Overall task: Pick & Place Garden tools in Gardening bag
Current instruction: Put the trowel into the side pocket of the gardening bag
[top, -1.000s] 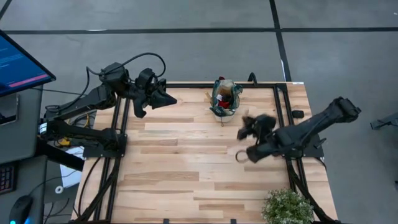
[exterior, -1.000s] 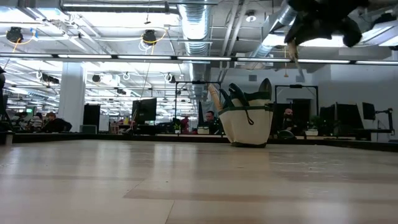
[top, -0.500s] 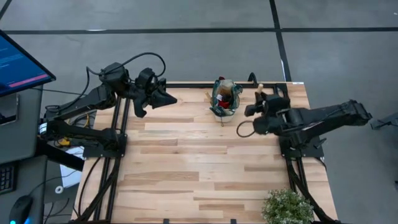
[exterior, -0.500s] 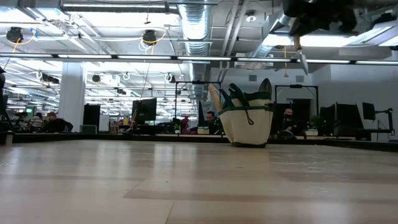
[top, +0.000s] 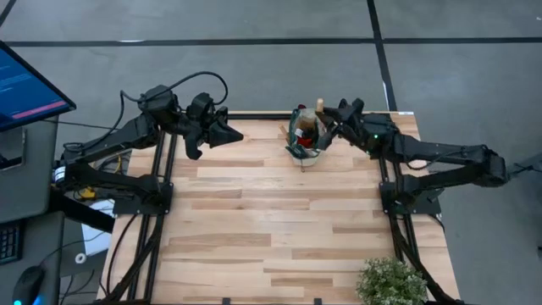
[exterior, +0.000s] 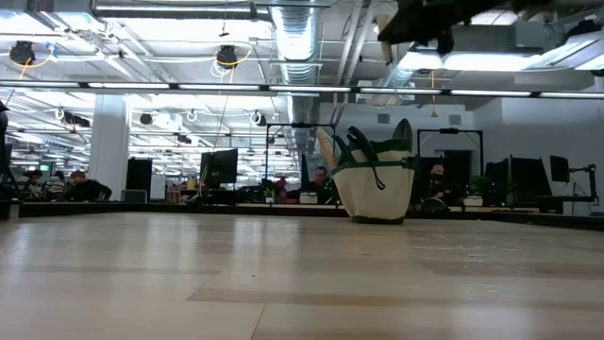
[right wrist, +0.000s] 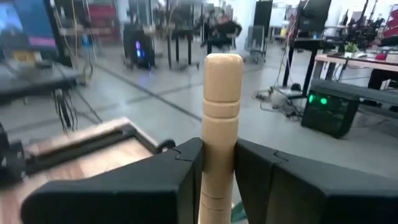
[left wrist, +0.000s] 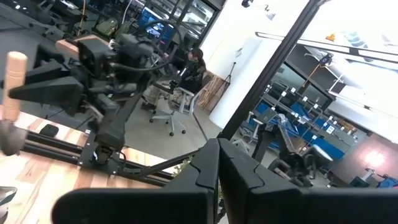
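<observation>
Pincer right (top: pixel 329 127) grips my light wooden tool handle (right wrist: pixel 221 118) upright, directly above the beige green-trimmed fabric bag (top: pixel 306 135).

A small beige bag (exterior: pixel 376 192) with dark green trim stands upright on the far side of the wooden table (exterior: pixel 283 283), right of centre. Its green handles loop up over the top, and a pale wooden handle (exterior: pixel 326 148) leans out of it to the left. A grey blade-like tip (exterior: pixel 404 130) pokes up at its right side. High above the bag, a dark arm (exterior: pixel 444 17) reaches in from the upper right corner; its fingers can't be made out. Behind the table people (exterior: pixel 75 185) sit at desks with monitors (exterior: pixel 223 167) under bright ceiling lights.
</observation>
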Action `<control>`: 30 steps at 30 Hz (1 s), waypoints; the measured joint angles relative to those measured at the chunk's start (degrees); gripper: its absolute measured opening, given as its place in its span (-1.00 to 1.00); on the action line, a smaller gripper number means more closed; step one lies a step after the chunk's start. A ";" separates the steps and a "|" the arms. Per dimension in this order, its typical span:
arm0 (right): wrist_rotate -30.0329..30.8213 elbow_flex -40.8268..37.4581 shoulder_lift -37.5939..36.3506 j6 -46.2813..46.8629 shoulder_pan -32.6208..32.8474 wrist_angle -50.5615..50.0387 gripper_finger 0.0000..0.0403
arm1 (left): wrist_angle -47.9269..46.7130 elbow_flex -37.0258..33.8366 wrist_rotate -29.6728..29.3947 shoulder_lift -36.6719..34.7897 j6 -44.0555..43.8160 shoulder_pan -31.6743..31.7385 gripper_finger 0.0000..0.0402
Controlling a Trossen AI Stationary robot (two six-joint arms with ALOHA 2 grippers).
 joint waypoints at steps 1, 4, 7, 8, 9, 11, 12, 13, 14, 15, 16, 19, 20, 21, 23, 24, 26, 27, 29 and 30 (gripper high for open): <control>-1.31 -1.71 -0.05 0.27 -1.37 2.94 -0.71 | -0.04 0.00 -0.01 0.00 -0.06 0.00 -0.96; -2.75 -7.46 0.02 0.36 -3.67 11.46 -0.71 | -0.02 0.00 0.00 -0.14 -0.14 0.00 -0.96; -2.87 -12.14 0.01 0.38 -5.11 19.93 -0.71 | -0.05 0.00 -0.01 -0.18 -0.17 0.00 -0.96; -2.96 -13.64 -0.05 0.38 -5.45 22.02 -0.71 | -0.09 0.00 -0.01 -0.17 -0.17 0.00 -0.96; -2.99 -14.97 -0.06 0.61 -5.68 23.48 -0.71 | -0.07 0.00 0.00 -0.17 -0.17 0.00 -0.96; -3.05 -17.56 0.00 1.10 -5.82 26.11 -0.71 | -0.05 0.00 0.00 -0.17 -0.17 0.00 -0.96; -3.08 -18.46 -0.01 1.53 -6.00 26.88 -0.71 | -0.05 0.00 -0.01 -0.17 -0.17 0.00 -0.96; -3.19 -19.31 -0.01 1.90 -6.30 27.60 -0.71 | -0.06 0.00 -0.01 -0.15 -0.17 0.00 -0.96; -3.23 -20.28 -0.03 2.30 -6.58 28.39 -0.71 | -0.07 0.00 -0.01 -0.15 -0.17 0.00 -0.96; -3.25 -21.18 -0.03 2.72 -6.79 29.11 -0.71 | -0.05 0.00 -0.01 -0.15 -0.17 0.00 -0.96; -3.29 -21.96 -0.01 2.85 -7.09 29.59 -0.71 | -0.03 0.00 -0.01 -0.15 -0.17 0.00 -0.96; -3.26 -23.34 -0.01 2.81 -8.00 31.93 -0.71 | -0.03 0.00 -0.01 -0.15 -0.17 0.00 -0.96; -3.30 -23.91 -0.01 2.66 -8.34 33.28 -0.71 | -0.03 0.00 -0.01 -0.15 -0.17 0.00 -0.96; -3.54 -24.52 -0.22 2.10 -8.58 34.42 -0.71 | -0.02 0.00 -0.18 -0.15 -0.17 0.00 -0.96; -4.88 -25.53 -1.78 1.55 -9.41 35.87 -0.71 | -0.01 0.00 -1.08 -0.15 -0.18 -0.02 -0.96; -5.71 -25.67 -2.74 1.49 -9.97 35.88 -0.71 | -0.01 0.00 -1.27 -0.15 -0.18 0.00 -0.96; -7.10 -26.62 -4.17 2.18 -11.22 34.89 -0.71 | 0.02 0.00 -1.29 -0.15 -0.19 0.00 -0.96; -8.22 -27.51 -4.39 2.90 -11.95 34.42 -0.71 | 0.02 0.00 -1.28 -0.15 -0.18 0.00 -0.96; -11.04 -29.78 -4.55 4.82 -13.43 35.44 -0.71 | 0.02 0.00 -1.28 -0.15 -0.19 -0.03 -0.96; -12.30 -30.81 -4.56 5.69 -14.08 36.77 -0.71 | 0.02 0.00 -1.28 -0.15 -0.17 -0.02 -0.96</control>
